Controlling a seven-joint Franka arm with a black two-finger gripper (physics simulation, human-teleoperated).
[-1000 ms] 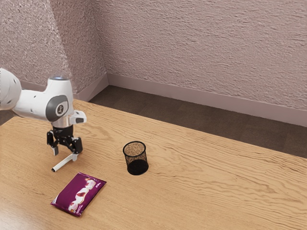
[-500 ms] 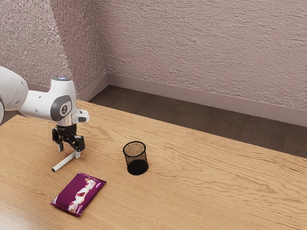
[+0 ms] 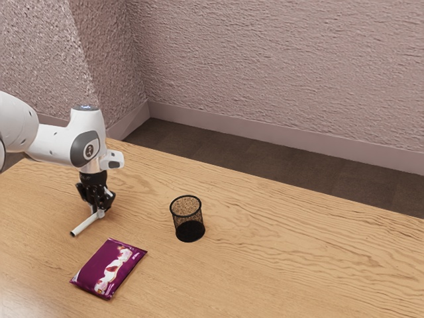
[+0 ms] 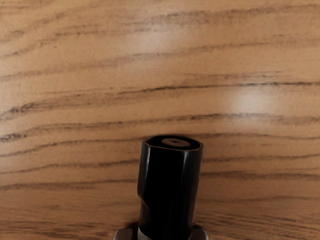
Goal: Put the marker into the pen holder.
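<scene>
Wood grain streaks the table (image 3: 298, 258) under me. My claw (image 3: 101, 212) is closed on the marker (image 3: 84, 225), pinching it from both sides near one end. From my grip its long axis slants toward the exterior view's lower left, a dark tip outermost, near the purple packet (image 3: 99, 265) and outside the mesh pen holder (image 3: 189, 230).

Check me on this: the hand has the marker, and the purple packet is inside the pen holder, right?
Wrong about the packet: the exterior view shows it lying on the table, outside the pen holder. The hand does have the marker.
</scene>
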